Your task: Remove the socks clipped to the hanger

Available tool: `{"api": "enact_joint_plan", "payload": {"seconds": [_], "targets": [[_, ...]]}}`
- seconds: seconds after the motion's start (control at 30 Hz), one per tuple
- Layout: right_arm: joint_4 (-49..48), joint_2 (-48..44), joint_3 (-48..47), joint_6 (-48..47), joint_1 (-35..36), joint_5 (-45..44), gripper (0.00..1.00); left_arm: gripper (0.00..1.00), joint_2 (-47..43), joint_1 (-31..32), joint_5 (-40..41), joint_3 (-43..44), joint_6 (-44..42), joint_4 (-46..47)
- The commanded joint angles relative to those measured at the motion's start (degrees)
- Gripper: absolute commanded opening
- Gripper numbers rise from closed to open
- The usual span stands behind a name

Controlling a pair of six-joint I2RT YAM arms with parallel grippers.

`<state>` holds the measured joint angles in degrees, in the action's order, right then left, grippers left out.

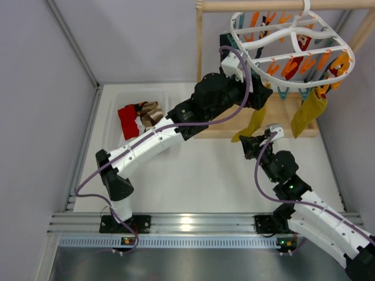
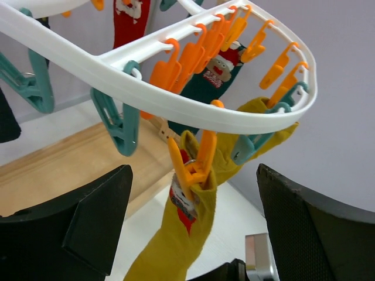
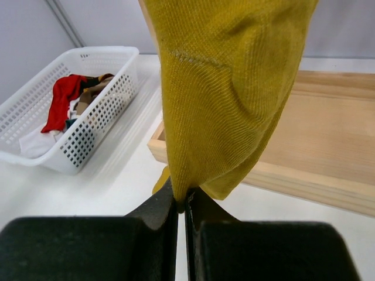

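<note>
The white oval hanger (image 1: 293, 41) with orange and teal clips hangs from a wooden rod at the upper right. A mustard sock (image 1: 253, 122) hangs from an orange clip (image 2: 192, 167). My left gripper (image 2: 193, 234) is open, its fingers on either side of that sock just below the clip; in the top view it (image 1: 262, 96) sits under the hanger's near rim. My right gripper (image 3: 181, 205) is shut on the lower tip of the mustard sock (image 3: 228, 88); in the top view it (image 1: 245, 142) is below the sock. A second mustard sock (image 1: 309, 114), a red one (image 2: 126, 17) and a dark teal one (image 2: 211, 82) stay clipped.
A white basket (image 1: 126, 96) at the back left holds a red sock (image 1: 128, 120) and a brown striped one (image 1: 151, 111); it also shows in the right wrist view (image 3: 88, 64). The wooden stand's tray base (image 1: 281, 114) lies under the hanger, its rod (image 1: 258, 6) above.
</note>
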<state>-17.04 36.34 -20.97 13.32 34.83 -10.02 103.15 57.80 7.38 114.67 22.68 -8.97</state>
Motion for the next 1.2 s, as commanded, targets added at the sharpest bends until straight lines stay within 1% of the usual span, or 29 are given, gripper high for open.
{"api": "enact_joint_plan", "payload": {"seconds": [0.0, 0.03, 0.1, 0.17, 0.2, 0.27, 0.33, 0.4, 0.43, 0.5, 0.6, 0.63, 0.7, 0.73, 0.77, 0.8, 0.83, 0.87, 0.93, 1.07, 1.1, 1.13, 1.17], "targets": [[0.0, -0.5, -0.7, 1.2, 1.1, -0.1, 0.00, 0.89, 1.2, 0.2, 3.5, 3.8, -3.9, 3.4], [0.0, -0.7, -0.7, 1.3, 1.2, -0.1, 0.00, 0.89, 1.9, 0.3, 3.2, 4.0, -4.4, 3.5], [0.1, -1.1, -0.4, 1.6, 1.3, 0.2, 0.00, 0.85, 2.7, 0.2, 2.4, 5.2, -4.7, 3.6], [0.4, -1.3, -0.3, 1.8, 1.4, 0.4, 0.00, 0.84, 3.6, 0.2, 2.5, 5.8, -4.9, 3.6], [0.5, -1.3, -0.3, 2.0, 1.4, 0.4, 0.00, 0.79, 4.0, 0.2, 2.4, 6.2, -4.9, 3.8], [0.5, -1.2, 0.1, 2.1, 1.5, 0.5, 0.00, 0.77, 4.7, 0.3, 1.9, 6.5, -5.1, 4.3], [0.3, -0.8, 0.2, 2.3, 1.6, 0.8, 0.00, 0.72, 5.4, 0.2, 2.2, 7.1, -5.3, 4.5], [0.3, -0.4, 0.2, 2.3, 1.6, 1.1, 0.00, 0.72, 5.7, 0.2, 2.2, 7.4, -5.6, 4.9], [0.2, -0.3, 0.3, 2.3, 1.7, 1.1, 0.00, 0.65, 5.8, 0.2, 2.1, 7.5, -5.9, 5.3], [0.1, 0.0, 0.4, 2.2, 1.9, 1.1, 0.00, 0.60, 6.1, 0.2, 2.3, 7.7, -6.2, 5.9], [0.0, 0.0, 1.0, 2.1, 2.0, 1.1, 0.00, 0.58, 6.4, 0.3, 3.0, 8.4, -6.9, 6.2], [0.0, 0.0, 1.2, 2.1, 2.1, 1.1, 0.00, 0.54, 6.4, 0.2, 3.3, 8.5, -7.1, 6.2], [-0.2, 0.0, 1.7, 2.1, 2.0, 1.1, 0.00, 0.50, 6.5, 0.3, 3.6, 8.8, -7.2, 6.3], [-0.4, -0.1, 2.1, 2.3, 2.0, 1.1, 0.00, 0.46, 6.6, 0.3, 3.6, 8.9, -7.2, 6.5], [-0.5, 0.0, 2.2, 2.4, 2.0, 1.1, 0.00, 0.34, 6.9, 0.3, 3.4, 9.1, -7.2, 6.5], [-0.5, -0.1, 2.3, 2.5, 2.0, 1.0, 0.00, 0.29, 7.1, 0.2, 3.4, 9.3, -7.2, 6.5], [-0.5, -0.2, 2.4, 2.5, 2.0, 1.0, 0.00, 0.27, 7.2, 0.2, 3.5, 9.5, -7.1, 6.5], [-0.4, -0.3, 2.4, 2.5, 2.0, 1.1, 0.00, 0.22, 7.4, 0.3, 3.6, 9.8, -7.1, 6.5], [0.0, -0.9, 2.5, 2.5, 2.0, 1.0, 0.00, 0.15, 7.6, 0.2, 3.9, 9.8, -7.0, 6.4], [1.9, -2.8, 3.0, 2.8, 2.1, 0.7, 0.00, 0.13, 7.5, 0.2, 4.0, 9.2, -7.0, 6.4], [2.4, -3.7, 3.0, 3.0, 2.0, 0.7, 0.00, 0.23, 7.1, 0.2, 4.0, 8.7, -6.9, 6.4], [3.2, -4.2, 3.0, 3.1, 2.1, 0.9, 0.00, 0.34, 6.5, 0.2, 3.9, 8.2, -6.9, 6.3], [3.8, -4.8, 3.0, 3.5, 2.0, 1.4, 0.00, 0.41, 6.0, 0.3, 3.4, 6.3, -6.8, 6.4]]}}
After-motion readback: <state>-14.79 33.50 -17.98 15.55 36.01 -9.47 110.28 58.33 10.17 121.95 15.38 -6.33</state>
